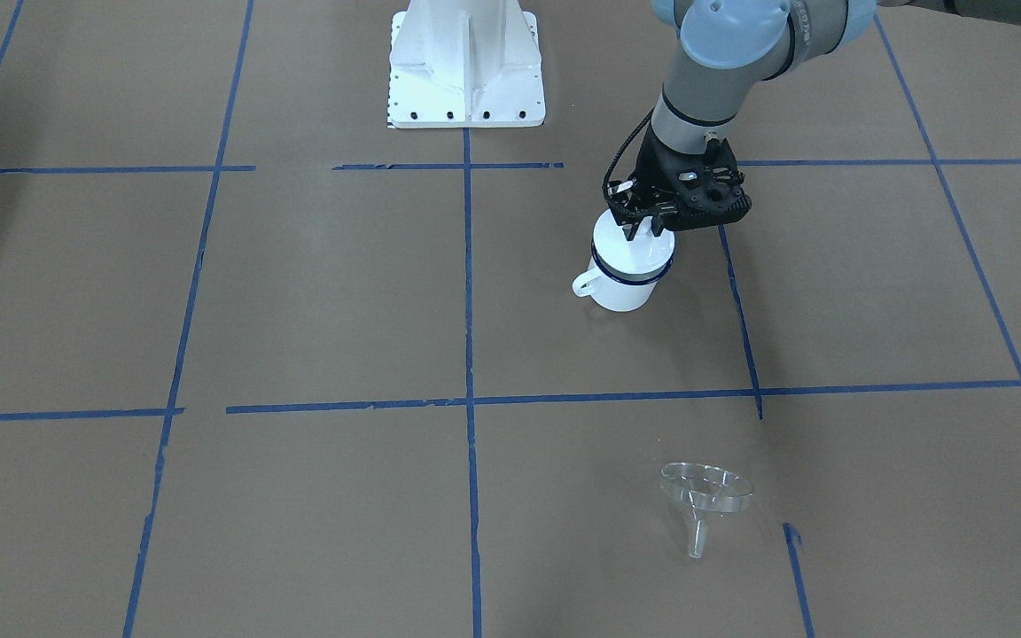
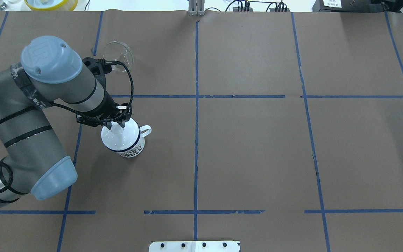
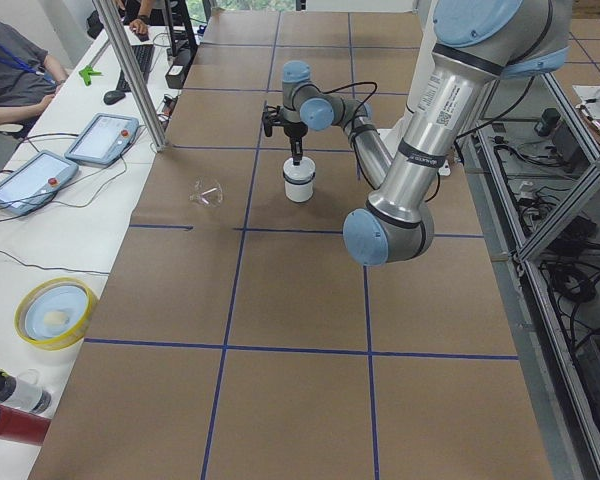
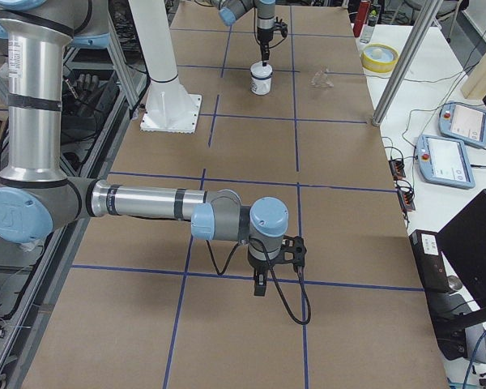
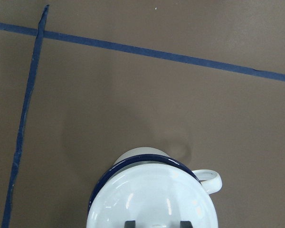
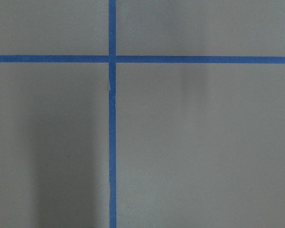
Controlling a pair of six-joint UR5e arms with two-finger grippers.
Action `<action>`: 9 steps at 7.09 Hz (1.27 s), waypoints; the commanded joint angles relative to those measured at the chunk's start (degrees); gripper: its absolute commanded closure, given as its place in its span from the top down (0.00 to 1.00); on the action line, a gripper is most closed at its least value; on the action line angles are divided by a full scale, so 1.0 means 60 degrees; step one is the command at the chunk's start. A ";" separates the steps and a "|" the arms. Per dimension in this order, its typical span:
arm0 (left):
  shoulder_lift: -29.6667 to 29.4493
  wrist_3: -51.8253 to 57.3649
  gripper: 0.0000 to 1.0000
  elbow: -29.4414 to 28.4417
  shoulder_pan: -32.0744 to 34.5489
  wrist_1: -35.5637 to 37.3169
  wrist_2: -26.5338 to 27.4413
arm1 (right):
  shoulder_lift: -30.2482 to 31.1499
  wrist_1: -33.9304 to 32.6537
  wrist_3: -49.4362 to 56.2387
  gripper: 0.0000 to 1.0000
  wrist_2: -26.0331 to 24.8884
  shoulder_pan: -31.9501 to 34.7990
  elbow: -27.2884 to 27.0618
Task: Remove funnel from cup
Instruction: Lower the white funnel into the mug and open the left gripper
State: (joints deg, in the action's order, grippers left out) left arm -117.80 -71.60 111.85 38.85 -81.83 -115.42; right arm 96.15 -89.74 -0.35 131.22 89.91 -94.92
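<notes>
The cup [image 1: 624, 291] is a white mug with a dark blue rim, standing upright on the brown table. A round white knobbed lid [image 1: 643, 252] is held just above its mouth. My left gripper [image 1: 641, 229] is straight above the mug with its fingers closed on the lid's knob; in the left wrist view the fingertips [image 5: 129, 223] flank the knob over the lid [image 5: 152, 199]. The clear funnel [image 1: 705, 494] lies on its side on the table, well apart from the mug, toward the operators' side. My right gripper [image 4: 260, 285] hangs over bare table far away; it is open.
The white robot base [image 1: 466, 62] stands at the table's robot side. A yellow bowl [image 3: 55, 312], tablets [image 3: 102, 138] and bottles [image 3: 10, 420] sit on the white side bench beyond the table's far edge. Blue tape lines divide the brown surface.
</notes>
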 commanded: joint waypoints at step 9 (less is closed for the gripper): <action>-0.0039 0.0010 0.00 -0.0229 -0.0059 -0.0102 0.0003 | 0.0000 0.0000 0.0000 1.00 0.0000 0.0000 0.0000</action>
State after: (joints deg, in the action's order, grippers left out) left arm -117.97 -71.61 110.57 38.49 -82.36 -115.40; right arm 96.15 -89.74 -0.35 131.22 89.91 -94.89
